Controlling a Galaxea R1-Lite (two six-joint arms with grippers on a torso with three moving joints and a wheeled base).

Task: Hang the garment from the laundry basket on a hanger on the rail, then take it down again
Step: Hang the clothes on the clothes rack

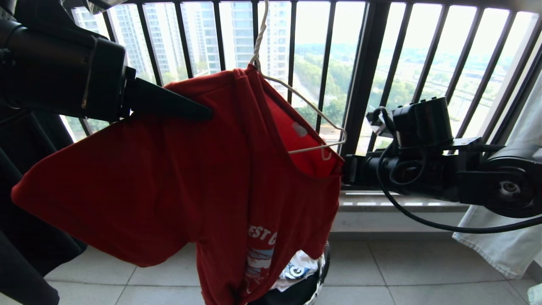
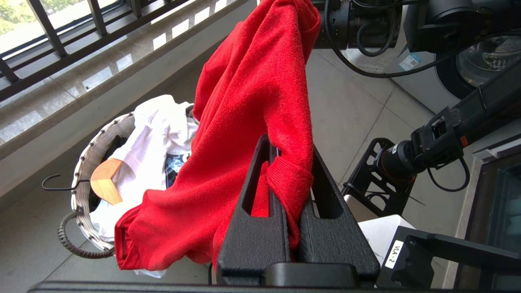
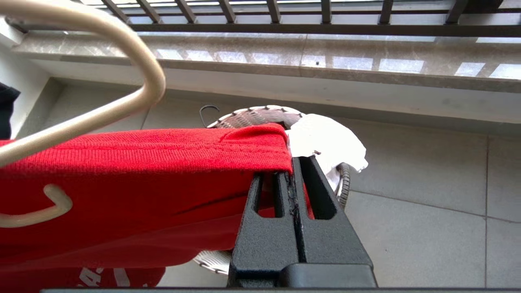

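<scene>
Red T-shirt (image 1: pixel 169 169) up in the air before the window bars (image 1: pixel 364 76), half on the wire hanger (image 1: pixel 296 97)! Our left claw (image 1: pixel 203 112) is clamped on one shoulder, our right claw (image 3: pixel 291 171) is pinched tight on the collar edge, and the basket (image 2: pixel 93 150) sits on the floor below.
</scene>
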